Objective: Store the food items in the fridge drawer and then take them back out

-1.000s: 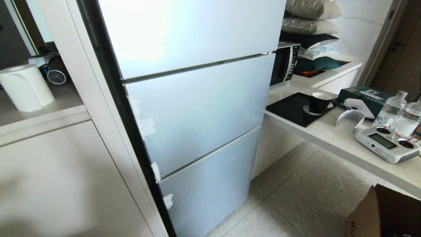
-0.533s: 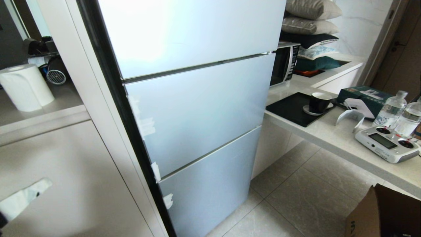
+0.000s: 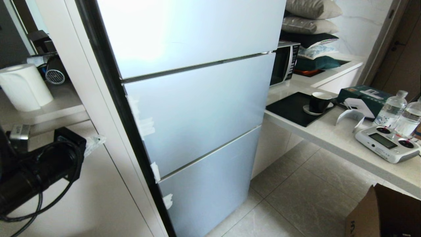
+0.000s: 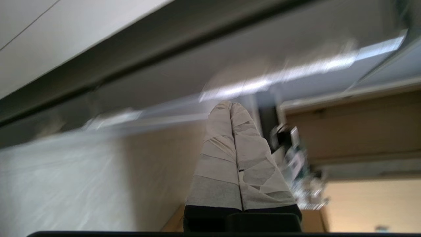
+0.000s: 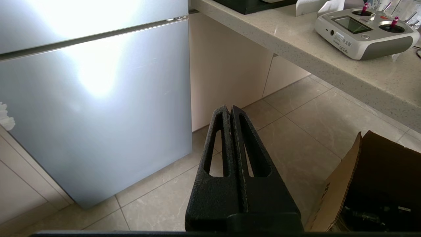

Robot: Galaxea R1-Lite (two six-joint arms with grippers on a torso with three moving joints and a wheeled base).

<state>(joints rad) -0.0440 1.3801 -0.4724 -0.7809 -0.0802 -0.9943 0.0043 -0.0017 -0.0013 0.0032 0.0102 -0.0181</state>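
Closed fridge (image 3: 197,108) filling the middle of the head view, three silver-blue door panels stacked one above another, dark seam down its left edge, scraps of white tape (image 3: 156,171) stuck along that seam. No fridge drawer and no food items showing anywhere, all panels shut.

To the left, pale cabinet front (image 3: 82,197) with a shelf above it carrying a white paper roll (image 3: 24,86) and a small dark fan-like device (image 3: 54,75).

Left arm (image 3: 36,168) reaching in from the lower left, black housing and looped cable, left pincer (image 3: 94,142) just beside the fridge's dark edge, in front of the cabinet. Tape-wrapped fingers (image 4: 227,158) pressed flat together in the left wrist view: clenched, grasping nothing. Surroundings there too smeared to read.

Right pincer (image 5: 230,112) seen only in the right wrist view, black fingers closed tip to tip, empty, hanging above the floor near the lowest fridge panel.

To the right, light stone desk (image 3: 329,138) running along the wall: black mat (image 3: 292,108) with a dark cup on a saucer (image 3: 319,102), green box (image 3: 363,94), white folded holder (image 3: 352,118), two water bottles (image 3: 391,110), grey remote controller (image 3: 388,144). Further back, microwave (image 3: 284,64) against the fridge side, stacked cushions (image 3: 310,19) behind it.

Grey tiled floor (image 3: 296,197) with thin grout lines; open cardboard box (image 3: 381,214) at the lower right corner
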